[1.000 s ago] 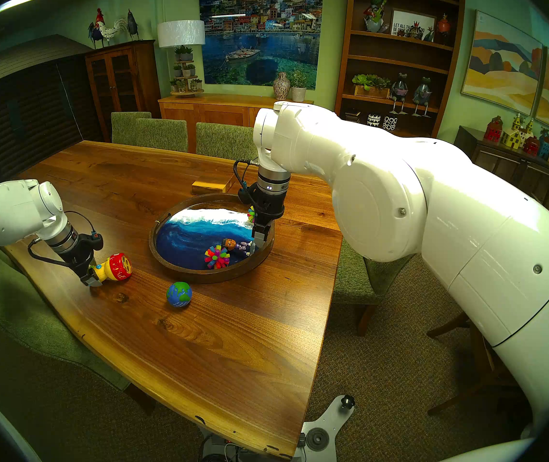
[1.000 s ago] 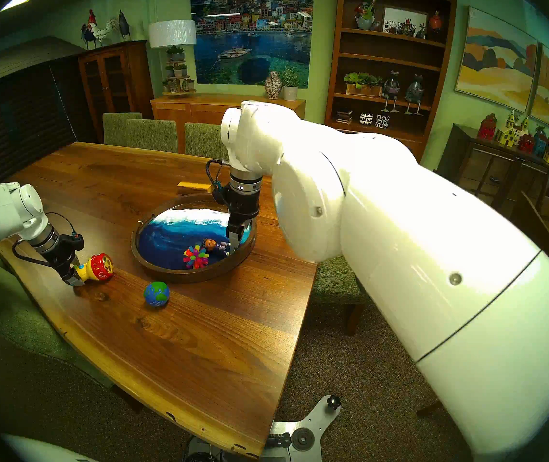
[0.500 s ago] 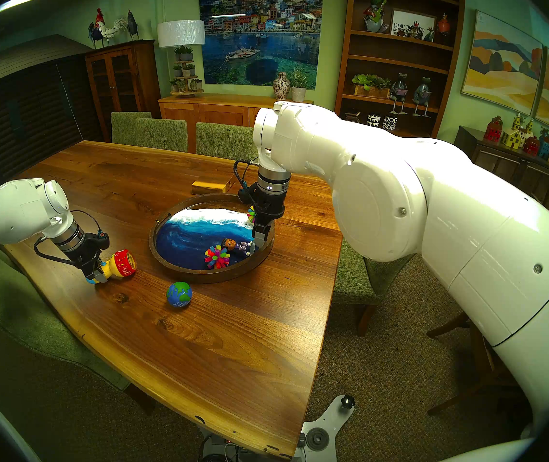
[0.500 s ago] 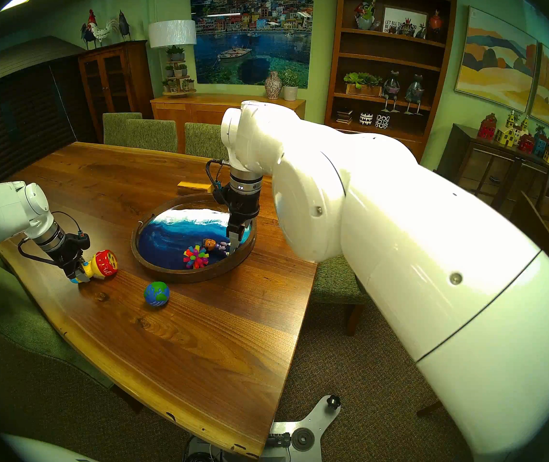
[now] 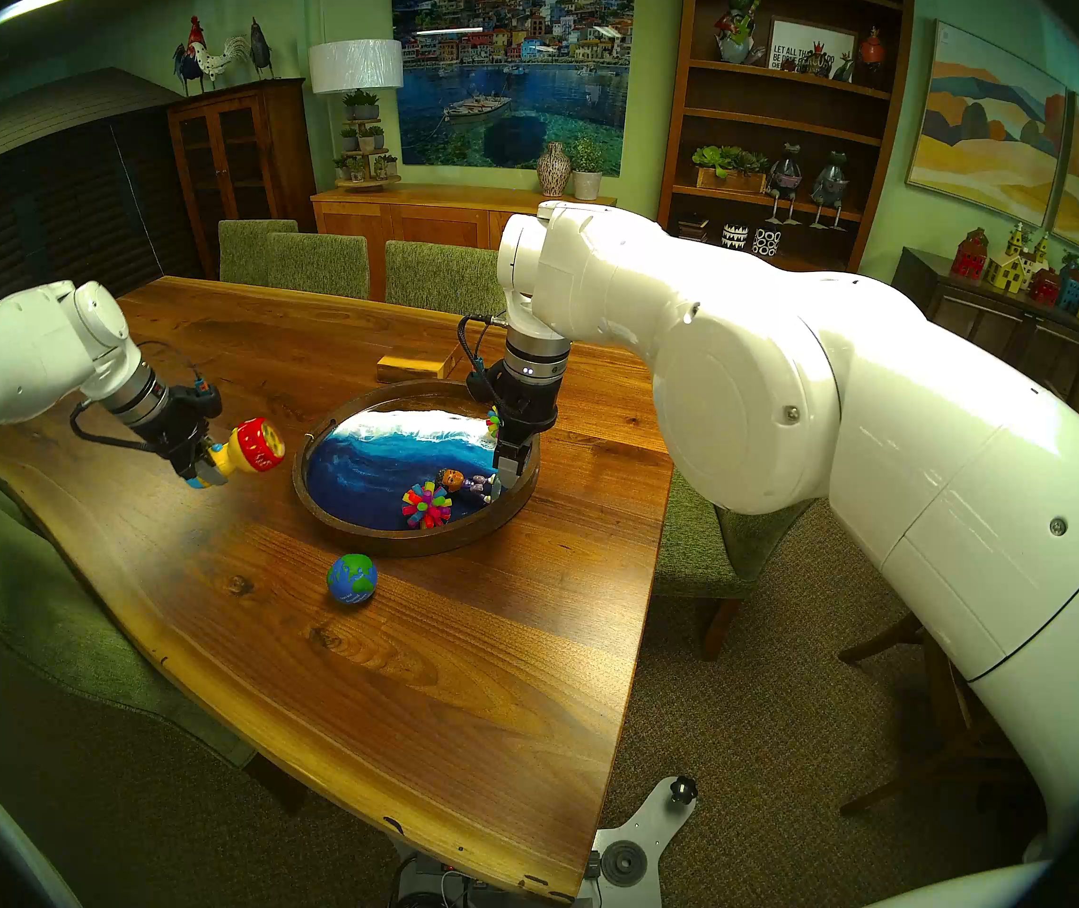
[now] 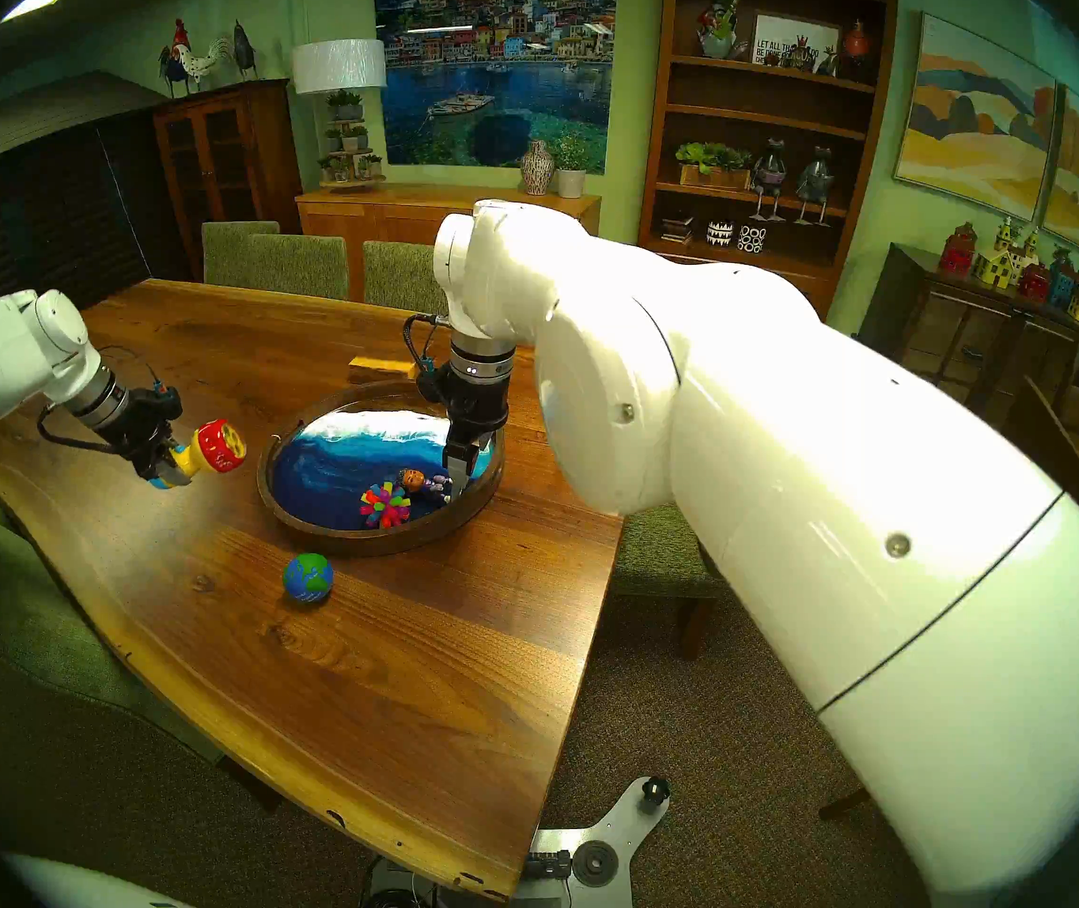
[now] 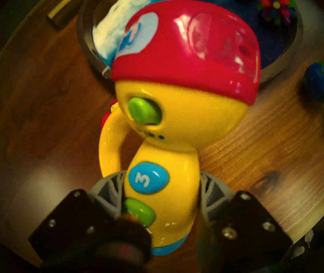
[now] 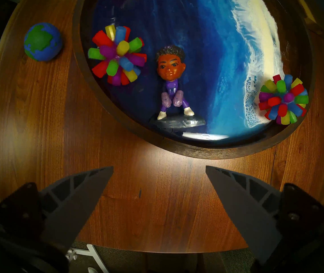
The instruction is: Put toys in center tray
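My left gripper (image 5: 206,471) is shut on the yellow handle of the red-yellow-blue flashlight toy (image 5: 255,445), holding it in the air just left of the round ocean-wave tray (image 5: 353,533). The wrist view shows the fingers (image 7: 108,187) clamped on the handle. In the tray lie the purple doll (image 5: 461,481), one spiky ball (image 5: 426,504) at the near side and another (image 5: 493,422) at the right. The globe ball (image 5: 352,578) sits on the table in front of the tray. My right gripper (image 5: 510,468) hangs open and empty over the tray's right rim.
A yellowish wooden block (image 5: 412,366) lies just behind the tray. Green chairs (image 5: 320,261) stand along the far side and both long sides of the wooden table (image 5: 392,690). The table's near edge is well away from the globe.
My left gripper has lifted the flashlight toy off the table and carried it up and right toward the tray. The right arm and the toys in the tray have not moved.
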`<state>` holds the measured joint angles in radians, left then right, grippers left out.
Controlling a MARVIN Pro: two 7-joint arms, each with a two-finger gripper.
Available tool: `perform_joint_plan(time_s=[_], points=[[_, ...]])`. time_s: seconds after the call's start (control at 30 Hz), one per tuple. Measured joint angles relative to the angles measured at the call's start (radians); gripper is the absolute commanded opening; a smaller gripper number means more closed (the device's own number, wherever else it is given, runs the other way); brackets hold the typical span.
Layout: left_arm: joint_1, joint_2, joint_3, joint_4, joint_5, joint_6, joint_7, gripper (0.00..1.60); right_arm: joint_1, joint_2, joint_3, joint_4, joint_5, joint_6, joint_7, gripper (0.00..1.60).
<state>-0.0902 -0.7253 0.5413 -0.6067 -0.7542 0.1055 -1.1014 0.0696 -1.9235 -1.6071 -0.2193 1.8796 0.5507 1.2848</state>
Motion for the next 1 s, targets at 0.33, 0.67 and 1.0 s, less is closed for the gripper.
perform_joint_plan(time_s=[0.33,0.67,1.0], points=[[-0.049,-0.11,-0.039,-0.146,0.047,0.001,-0.042,0.0,0.0,0.0,0.005,-0.003,0.0,0.0,-0.001,1.6],[-0.052,-0.225,-0.05,-0.263,0.103,0.111,-0.017,0.0,0.001,0.001,0.009,-0.005,-0.001,0.001,0.0,1.6],[-0.003,-0.345,-0.039,-0.208,0.143,0.278,0.072,0.0,0.002,0.002,0.009,-0.005,-0.006,0.001,0.002,1.6]])
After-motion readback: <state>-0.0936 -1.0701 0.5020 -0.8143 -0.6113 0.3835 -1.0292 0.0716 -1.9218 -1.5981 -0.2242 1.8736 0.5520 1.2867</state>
